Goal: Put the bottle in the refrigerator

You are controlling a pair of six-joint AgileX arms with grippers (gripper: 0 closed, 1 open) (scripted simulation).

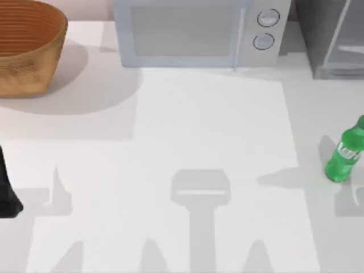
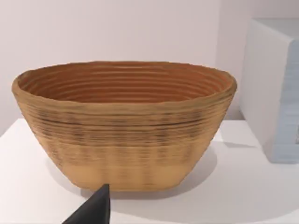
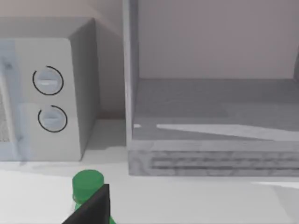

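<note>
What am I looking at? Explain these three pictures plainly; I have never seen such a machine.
This is a simulated two-armed robot at a white table. One picture looks down from above; the other two come from cameras on its wrists. At the back stand a woven brown basket on the left, a light grey microwave with two dials, and a dark grey refrigerator cabinet on the right. A small green plastic bottle stands free near the right edge. The left hand faces the basket, the right hand the bottle. Nothing is held.

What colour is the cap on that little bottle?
Green, like the bottle itself; the cap shows best in the right wrist view.
</note>
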